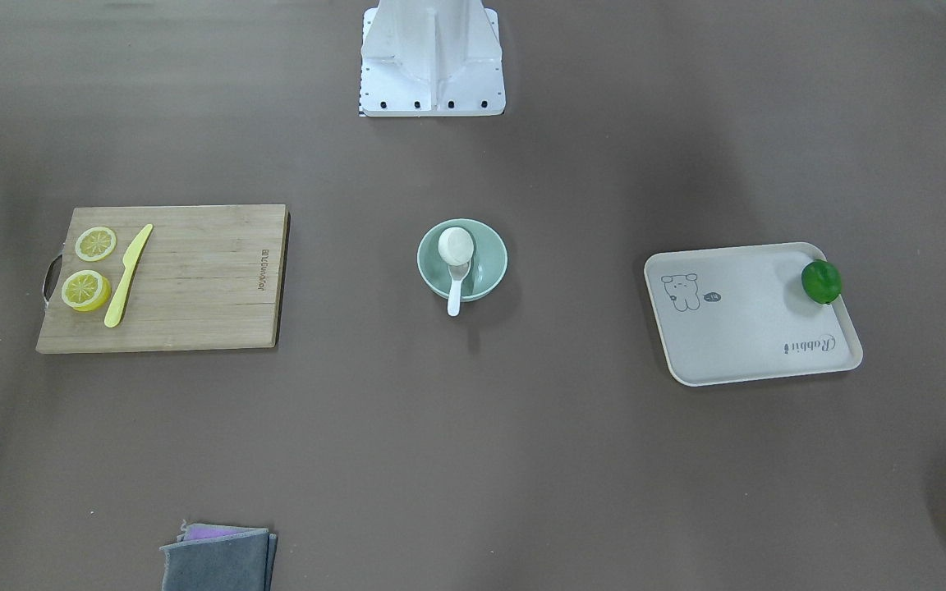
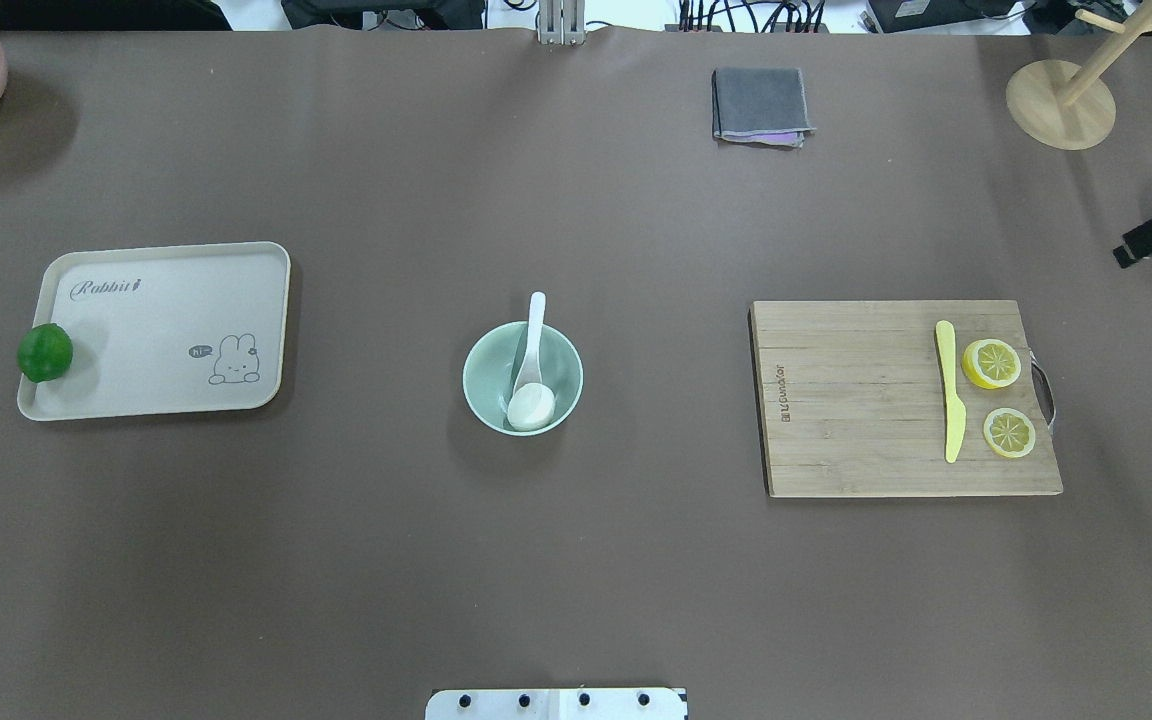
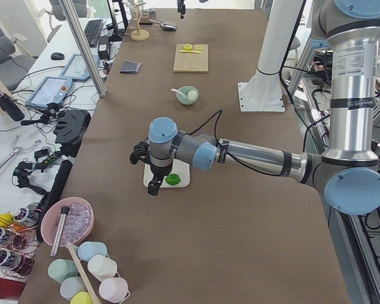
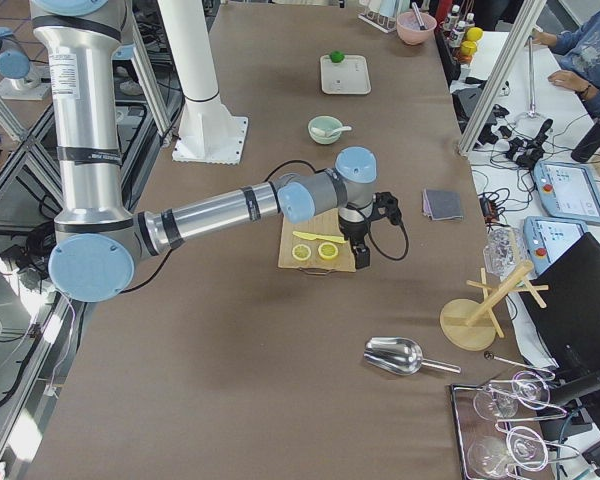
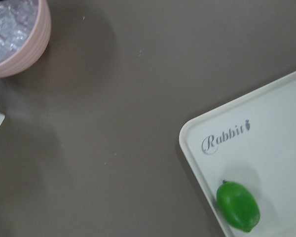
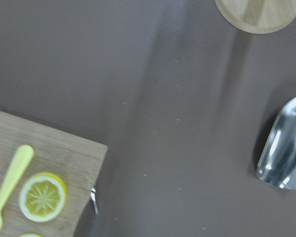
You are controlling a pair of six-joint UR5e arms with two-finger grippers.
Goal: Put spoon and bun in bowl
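Left pincer (image 3: pixel 153 185): hanging over corner of tray (image 2: pixel 156 300), centre-left of left-side view. Right pincer (image 4: pixel 360 255): hanging beside cutting board (image 2: pixel 856 400), mid-frame of right-side view. Apart or together: cannot tell.

Overhead view, lower frame upward.

Bun (image 2: pixel 532 407): inside bowl (image 2: pixel 481 372) at frame centre, against lower wall, touching scoop of spoon (image 2: pixel 535 325). Judged soft, light, dentable; gentle hold across sides.

Spoon: handle leaning out over upper rim. Judged stiff, glossy, slippery, chippable; hold at handle.

Room: brown table (image 2: pixel 576 560) showing all round bowl; tray left, cutting board right, well apart.
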